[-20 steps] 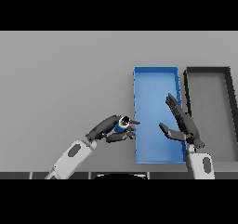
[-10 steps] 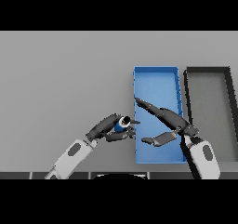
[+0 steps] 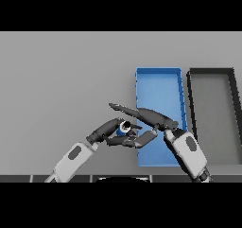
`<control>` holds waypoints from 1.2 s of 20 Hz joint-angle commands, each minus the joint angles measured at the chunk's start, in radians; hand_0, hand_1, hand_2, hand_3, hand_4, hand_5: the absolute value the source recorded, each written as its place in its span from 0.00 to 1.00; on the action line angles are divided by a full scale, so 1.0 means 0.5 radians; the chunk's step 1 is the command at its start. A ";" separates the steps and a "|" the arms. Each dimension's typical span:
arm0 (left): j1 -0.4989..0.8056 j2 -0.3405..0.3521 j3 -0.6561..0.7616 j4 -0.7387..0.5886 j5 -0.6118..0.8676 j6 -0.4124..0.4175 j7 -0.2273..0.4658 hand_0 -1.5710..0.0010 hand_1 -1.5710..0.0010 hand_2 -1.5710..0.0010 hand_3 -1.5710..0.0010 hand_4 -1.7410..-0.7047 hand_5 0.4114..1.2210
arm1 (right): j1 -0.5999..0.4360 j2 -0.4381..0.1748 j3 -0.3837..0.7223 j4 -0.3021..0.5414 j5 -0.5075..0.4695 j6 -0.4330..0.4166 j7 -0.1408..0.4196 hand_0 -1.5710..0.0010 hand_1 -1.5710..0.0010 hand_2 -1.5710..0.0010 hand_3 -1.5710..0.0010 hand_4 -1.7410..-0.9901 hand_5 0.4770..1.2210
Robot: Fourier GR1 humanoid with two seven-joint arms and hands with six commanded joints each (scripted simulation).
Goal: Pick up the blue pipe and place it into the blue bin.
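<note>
While left hand (image 3: 109,129) fingers curl round blue pipe (image 3: 122,128) | right hand (image 3: 150,117) fingers straight, open round pipe | beside blue bin (image 3: 159,73)

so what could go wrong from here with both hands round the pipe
1. The right hand reaches across to the pipe that the left hand holds; a bump could knock it loose.
2. The pipe is just outside the blue bin; dropped now, it may land on the table.

We see matt finishes: grey table (image 3: 56,80) smooth, blue bin (image 3: 158,90) & dark bin (image 3: 215,109) look like plastic, blue pipe (image 3: 124,127) w/ slight sheen.
</note>
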 commanded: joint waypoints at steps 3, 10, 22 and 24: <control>-0.012 -0.007 0.007 0.042 -0.036 0.005 -0.002 0.00 0.00 0.00 0.02 0.00 1.00 | -0.110 0.079 0.030 0.105 0.014 0.024 0.001 1.00 0.99 0.98 1.00 0.69 0.04; -0.078 0.046 0.009 0.036 -0.187 -0.026 0.166 0.40 0.44 0.45 0.50 0.16 1.00 | -0.268 0.168 0.096 0.212 -0.100 0.122 0.106 0.35 0.36 0.34 0.45 0.28 0.17; -0.003 -0.016 0.070 0.001 -0.005 -0.022 -0.037 0.09 0.14 0.22 0.15 0.09 1.00 | -0.206 0.242 0.106 0.198 -0.037 0.114 -0.027 0.02 0.02 0.02 0.03 0.35 0.93; -0.029 0.061 0.020 -0.014 -0.133 -0.042 -0.053 0.41 0.45 0.50 0.46 0.31 1.00 | -0.185 0.273 0.108 0.190 -0.057 0.123 0.008 0.02 0.02 0.01 0.02 0.34 0.95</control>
